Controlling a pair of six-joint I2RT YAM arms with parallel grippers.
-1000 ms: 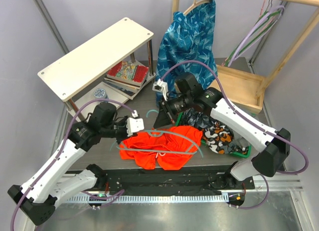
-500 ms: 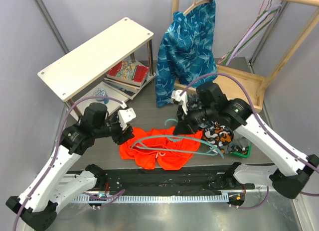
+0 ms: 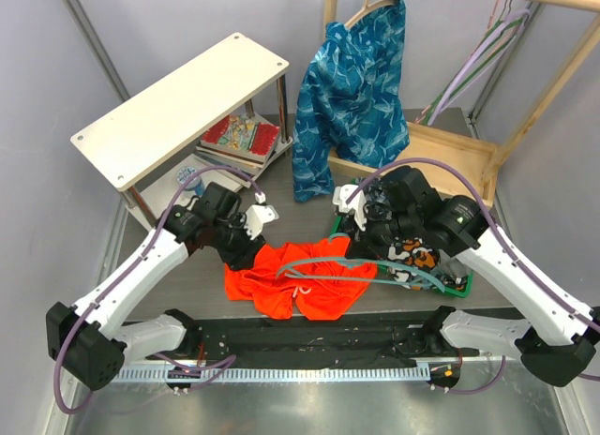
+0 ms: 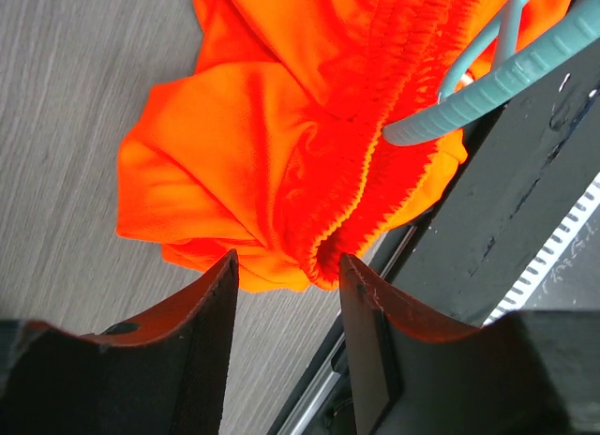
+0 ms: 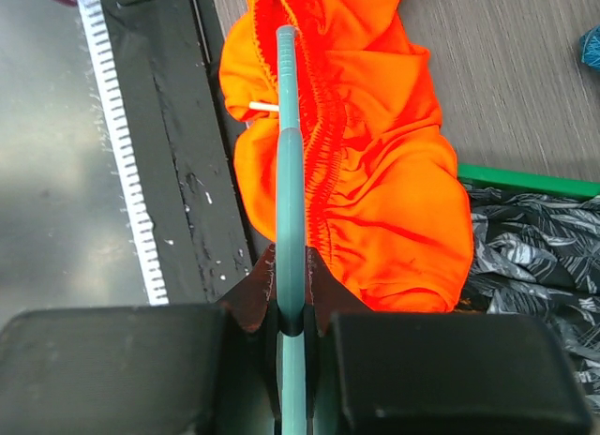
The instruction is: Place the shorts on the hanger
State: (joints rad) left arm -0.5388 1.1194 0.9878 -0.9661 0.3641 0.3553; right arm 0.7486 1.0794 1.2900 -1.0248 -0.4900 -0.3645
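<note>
The orange-red shorts (image 3: 302, 287) lie crumpled on the grey table near its front edge. The teal hanger (image 3: 328, 278) is held above them, its bar running right over the green bin. My right gripper (image 3: 367, 257) is shut on the hanger bar at the shorts' right edge. In the right wrist view the bar (image 5: 290, 154) runs straight out from the shut gripper (image 5: 291, 266) beside the shorts' waistband (image 5: 323, 126). My left gripper (image 3: 242, 252) is open at the shorts' left edge. In the left wrist view the gripper (image 4: 288, 262) is just short of the bunched shorts (image 4: 272, 135), with the hanger (image 4: 497, 74) beyond.
A green bin (image 3: 461, 285) of dark patterned clothes (image 3: 417, 257) sits right of the shorts. A blue leaf-patterned garment (image 3: 352, 88) hangs behind. A white shelf (image 3: 178, 107) over books (image 3: 239, 140) stands back left, a wooden rack base (image 3: 450, 158) back right. A black rail (image 3: 309, 337) edges the front.
My left gripper moved down to the shorts' left edge. My right arm drew back toward the bin, and the hanger moved right above the shorts.
</note>
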